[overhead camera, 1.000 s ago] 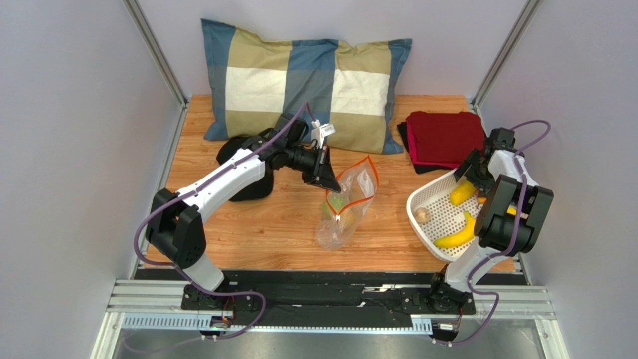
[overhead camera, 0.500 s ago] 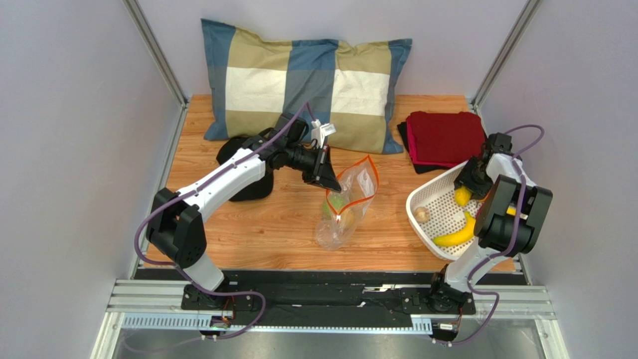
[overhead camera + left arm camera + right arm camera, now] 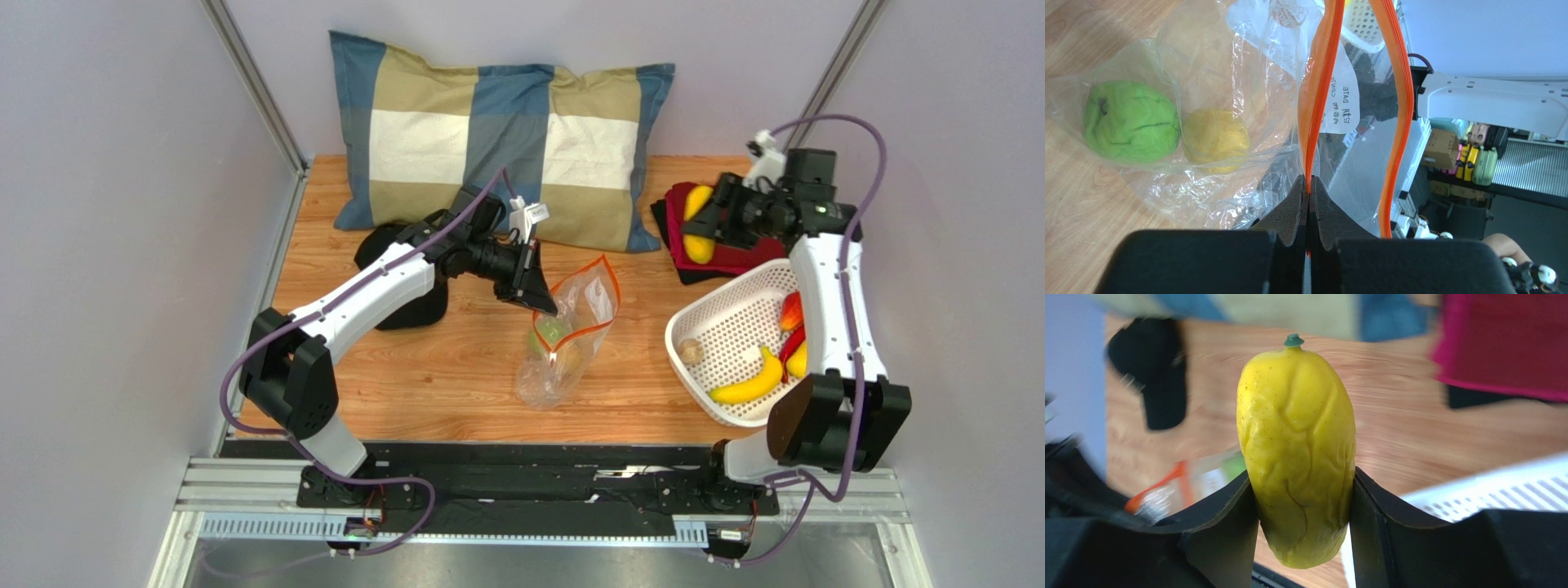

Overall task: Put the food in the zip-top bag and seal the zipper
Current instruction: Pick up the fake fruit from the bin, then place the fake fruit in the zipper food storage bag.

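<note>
The clear zip-top bag (image 3: 567,343) lies mid-table with its orange-red zipper (image 3: 1321,79) mouth held open. My left gripper (image 3: 537,300) is shut on one side of the zipper strip, as the left wrist view (image 3: 1308,187) shows. Inside the bag are a green ball-like piece (image 3: 1130,122) and a small yellow piece (image 3: 1215,136). My right gripper (image 3: 705,227) is shut on a yellow lemon-like piece (image 3: 1298,447), held in the air over the red cloth. A banana (image 3: 748,377), a red piece (image 3: 791,312) and a beige round piece (image 3: 692,352) lie in the white basket (image 3: 724,321).
A checked pillow (image 3: 497,135) lies at the back. A folded red cloth (image 3: 736,227) on a dark cloth is at the back right. A black object (image 3: 399,276) lies under my left arm.
My right gripper has lifted out of the basket with the yellow lemon-like piece and swung up and back over the red cloth. The left arm and bag have not moved.
</note>
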Tool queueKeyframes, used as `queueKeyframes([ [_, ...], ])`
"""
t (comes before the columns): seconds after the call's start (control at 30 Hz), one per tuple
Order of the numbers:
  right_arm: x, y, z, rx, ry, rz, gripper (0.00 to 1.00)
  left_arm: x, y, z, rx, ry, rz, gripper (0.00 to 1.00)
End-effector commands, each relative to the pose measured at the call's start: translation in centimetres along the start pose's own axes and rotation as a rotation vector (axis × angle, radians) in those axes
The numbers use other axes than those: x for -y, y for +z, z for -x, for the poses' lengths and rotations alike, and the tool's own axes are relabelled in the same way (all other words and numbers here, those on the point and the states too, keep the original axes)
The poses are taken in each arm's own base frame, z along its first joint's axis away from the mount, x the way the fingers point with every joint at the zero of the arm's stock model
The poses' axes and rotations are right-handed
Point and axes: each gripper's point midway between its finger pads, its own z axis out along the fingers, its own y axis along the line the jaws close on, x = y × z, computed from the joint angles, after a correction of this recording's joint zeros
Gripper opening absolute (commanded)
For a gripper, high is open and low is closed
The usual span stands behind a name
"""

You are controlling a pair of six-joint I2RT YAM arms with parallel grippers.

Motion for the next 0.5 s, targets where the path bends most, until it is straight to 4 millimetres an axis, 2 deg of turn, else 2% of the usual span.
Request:
queueKeyframes([
  [0.0, -12.6, -1.7, -1.1, -0.01, -0.16, 0.337, 0.0, 1.6, -0.9, 1.1, 0.039, 0.074, -0.016, 0.0],
  [0.03, -15.8, -1.9, -1.7, -0.004, -0.205, 0.4, 0.0, 1.7, -0.9, 1.2, 0.043, 0.076, -0.014, 0.0],
  [0.1, -18.0, -1.9, -2.6, 0.001, -0.236, 0.429, 0.0, 1.8, -1.0, 1.5, 0.052, 0.081, -0.01, 0.0],
  [0.13, -20.3, -2.1, -3.7, -0.004, -0.266, 0.478, 0.0, 1.8, -1.1, 1.5, 0.055, 0.082, -0.004, 0.0],
  [0.2, -21.4, -1.5, -5.4, -0.025, -0.276, 0.473, 0.0, 1.6, -1.1, 1.5, 0.06, 0.084, 0.005, 0.0],
  [0.23, -22.5, -1.4, -6.7, -0.047, -0.291, 0.493, 0.0, 1.6, -1.2, 1.6, 0.065, 0.087, 0.011, 0.0],
  [0.33, -22.5, 0.0, -9.6, -0.113, -0.26, 0.465, 0.0, 1.2, -1.2, 1.6, 0.07, 0.076, 0.031, 0.0],
  [0.37, -21.8, 0.7, -10.7, -0.136, -0.251, 0.439, 0.0, 1.1, -1.2, 1.5, 0.072, 0.073, 0.035, 0.0],
  [0.47, -21.3, 1.5, -12.4, -0.16, -0.252, 0.405, 0.0, 1.1, -1.3, 1.7, 0.081, 0.071, 0.042, 0.0],
])
